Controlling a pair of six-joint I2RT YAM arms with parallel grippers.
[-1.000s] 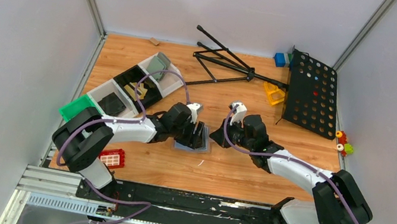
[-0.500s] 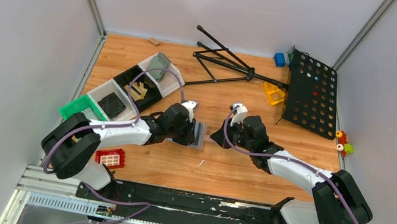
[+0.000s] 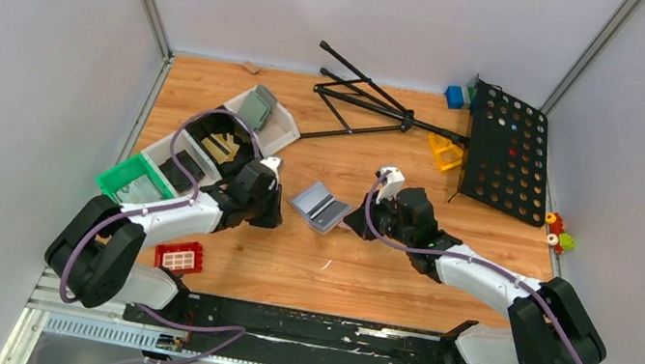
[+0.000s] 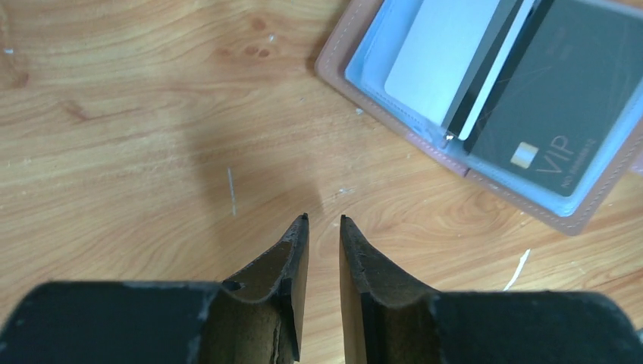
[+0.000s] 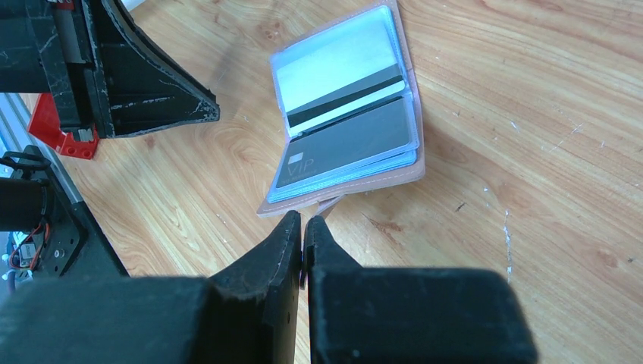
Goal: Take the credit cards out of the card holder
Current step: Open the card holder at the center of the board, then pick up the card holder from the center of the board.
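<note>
The card holder [image 3: 320, 206] lies open on the wooden table between my grippers, with clear light-blue pockets and a salmon-tan edge. It also shows in the left wrist view [image 4: 425, 106] and the right wrist view [image 5: 341, 45]. A dark credit card [image 4: 553, 114] marked VIP sits in one pocket [image 5: 352, 140]. A pale card with a black stripe [image 5: 341, 95] sits in the other. My right gripper [image 5: 303, 218] is shut on a thin tan tab at the holder's near edge [image 3: 350, 218]. My left gripper [image 4: 324, 220] is empty and narrowly open, left of the holder [image 3: 277, 217].
White bins [image 3: 284, 122] at the back left hold a grey-green holder [image 3: 257, 108] and dark pieces. A green tray [image 3: 132, 176] and a red brick [image 3: 180, 257] lie near the left arm. A black tripod [image 3: 361, 100] and a perforated board [image 3: 504, 152] stand at the back.
My left gripper has pulled back to the left, off the card holder. The holder now lies uncovered and open, shifted a little toward the back. The right arm has hardly moved.
</note>
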